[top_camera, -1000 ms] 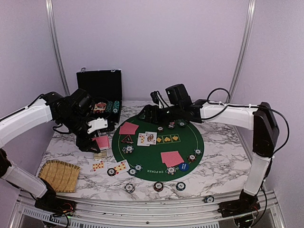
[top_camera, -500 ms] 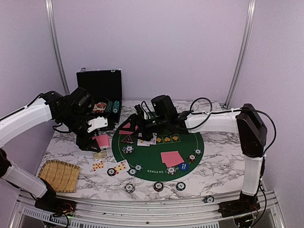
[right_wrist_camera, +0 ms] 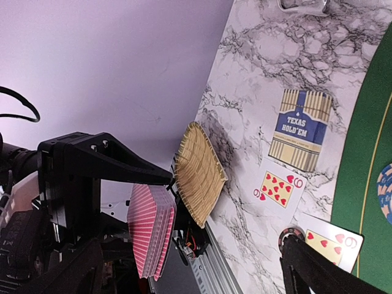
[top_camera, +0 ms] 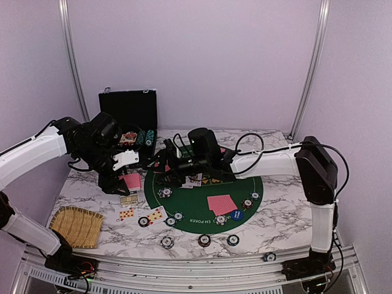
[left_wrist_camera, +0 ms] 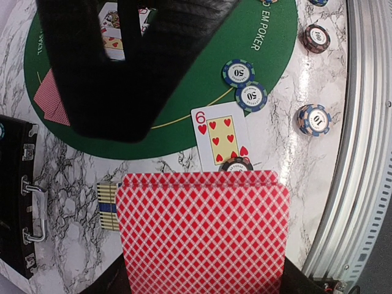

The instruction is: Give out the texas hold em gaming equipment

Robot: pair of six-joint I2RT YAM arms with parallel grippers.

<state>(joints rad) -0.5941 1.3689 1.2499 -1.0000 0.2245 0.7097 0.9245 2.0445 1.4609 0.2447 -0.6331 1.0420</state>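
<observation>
From above, the left gripper [top_camera: 124, 182] is seen closed on a red-backed deck [top_camera: 133, 182], which is held over the table [top_camera: 288, 202] just left of the green felt [top_camera: 202, 199]. The right gripper [top_camera: 160, 166] is stretched leftward over the felt's far-left part, with its jaws spread wide and nothing between them. It is near the deck but apart from it. Two red-backed cards [top_camera: 222, 204] are laid on the felt's right part, and a blue button [top_camera: 236, 215] is set just near of them. Three chips [top_camera: 204, 240] are lined up on the table along the felt's near edge.

In the left wrist view, the lower frame is filled by the deck, which is clamped at both sides by dark fingers [left_wrist_camera: 113, 283]. Beyond it a six of hearts [left_wrist_camera: 219, 136] is laid face up, half on the felt, and a dark chip [left_wrist_camera: 237, 164] is seen at its edge. The right gripper's dark bulk is hung over the felt.

In the right wrist view, the deck is shown edge-on in the left gripper's black jaws, beside a straw mat [right_wrist_camera: 199, 174]. The right gripper's own fingers [right_wrist_camera: 318, 269] are set far apart at the lower corners, and nothing is held. A card box [right_wrist_camera: 300, 128] is laid on the table.
</observation>
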